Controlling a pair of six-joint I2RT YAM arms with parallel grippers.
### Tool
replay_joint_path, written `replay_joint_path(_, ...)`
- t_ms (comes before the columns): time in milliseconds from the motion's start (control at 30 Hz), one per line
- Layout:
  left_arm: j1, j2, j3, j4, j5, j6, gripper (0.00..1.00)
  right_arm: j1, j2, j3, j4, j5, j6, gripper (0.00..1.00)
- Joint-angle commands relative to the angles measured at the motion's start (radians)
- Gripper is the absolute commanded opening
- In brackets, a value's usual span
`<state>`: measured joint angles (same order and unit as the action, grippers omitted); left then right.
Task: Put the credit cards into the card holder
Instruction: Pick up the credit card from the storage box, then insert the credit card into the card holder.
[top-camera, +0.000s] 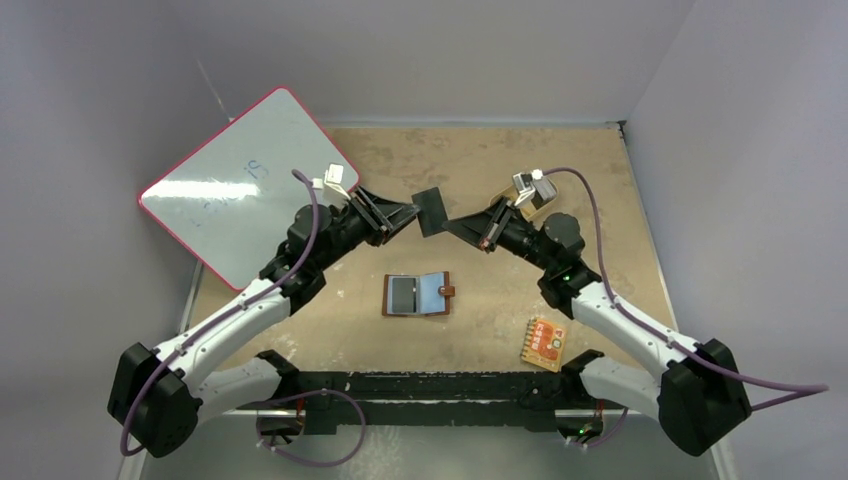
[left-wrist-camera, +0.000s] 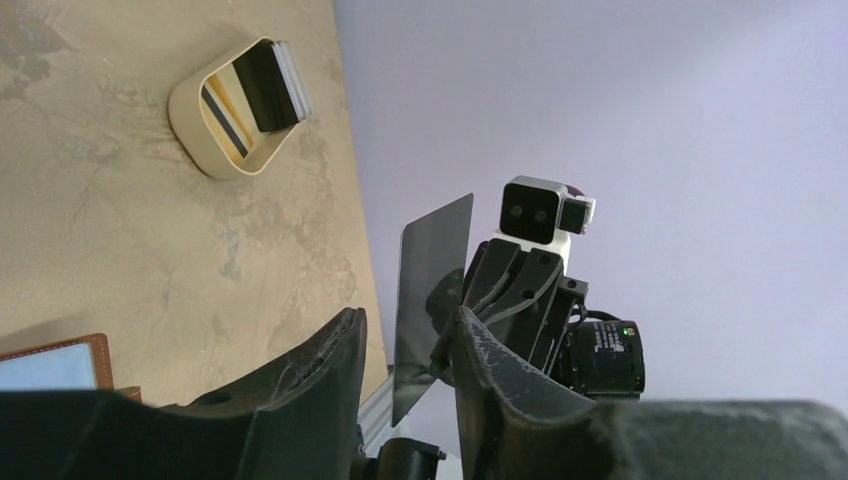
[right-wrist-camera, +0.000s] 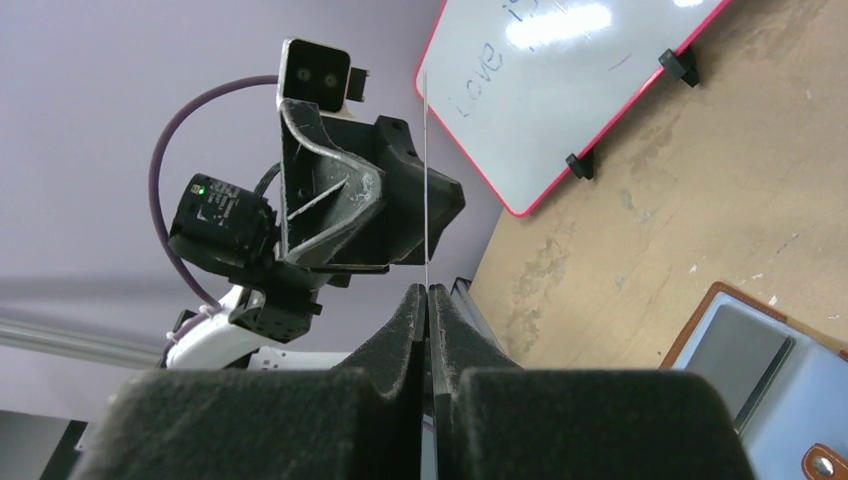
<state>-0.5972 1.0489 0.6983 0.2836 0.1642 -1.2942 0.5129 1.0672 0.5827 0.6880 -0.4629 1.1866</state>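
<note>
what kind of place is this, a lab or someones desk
Probably a robot lab test cell: plain grey walls around a worn tabletop, two robot arms bolted at its near edge, a whiteboard.

White arms (top-camera: 225, 325), black joints (top-camera: 150, 395), purple cables (top-camera: 315, 205), scuffed black claws (left-wrist-camera: 405, 335)

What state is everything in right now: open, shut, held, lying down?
right gripper: shut on a credit card, mid-air.
left gripper: open, fingers either side of that card.
card holder: open flat on the table, dark card in one pocket.
tan dish: holds more cards.
orange-red notebook: lying flat.
</note>
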Motion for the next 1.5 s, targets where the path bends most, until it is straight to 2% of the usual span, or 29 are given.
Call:
replay_joint_path(0,0.004,0.011,0.037,0.098,0.004,-0.013,0.32,0.012,0.014,0.001,0.078,-0.008,0.022,0.00)
replay_joint_path(167,0.004,0.023,0.038,0.101,0.011,-0.008,0.14,0.021,0.025,-0.005,0.098,-0.019,0.030,0.01)
replay_joint_path(233,0.004,0.022,0.038,0.097,0.012,-0.005,0.03,0.022,0.023,-0.006,0.084,-0.019,0.025,0.02)
replay_joint_path(300,0.005,0.016,0.037,0.078,0.006,0.001,0.00,0.023,0.014,-0.009,0.059,-0.012,0.010,0.05)
replay_joint_path(400,0.005,-0.003,0.038,0.017,-0.022,0.028,0.00,0.023,-0.010,-0.010,-0.014,0.016,-0.033,0.19)
replay_joint_path(500,0.007,-0.002,0.043,-0.082,-0.034,0.088,0.00,0.023,-0.041,-0.002,-0.124,0.055,-0.102,0.40)
replay_joint_path(600,0.014,0.004,0.027,-0.166,-0.047,0.133,0.00,0.023,-0.047,0.016,-0.236,0.092,-0.181,0.48)
replay_joint_path(733,0.021,0.022,-0.009,-0.230,-0.031,0.177,0.00,0.023,-0.012,0.040,-0.352,0.104,-0.268,0.49)
replay_joint_path(867,0.025,0.049,-0.056,-0.256,-0.002,0.210,0.00,0.034,0.033,0.044,-0.390,0.098,-0.307,0.49)
replay_joint_path(1033,0.028,0.113,-0.092,-0.290,0.014,0.255,0.00,0.087,0.121,0.069,-0.443,0.169,-0.369,0.50)
replay_joint_path(1300,0.033,0.173,-0.141,-0.223,0.055,0.286,0.00,0.197,0.346,0.201,-0.522,0.240,-0.477,0.49)
replay_joint_path(1467,0.033,0.216,-0.168,-0.190,0.073,0.284,0.00,0.203,0.391,0.239,-0.584,0.325,-0.516,0.44)
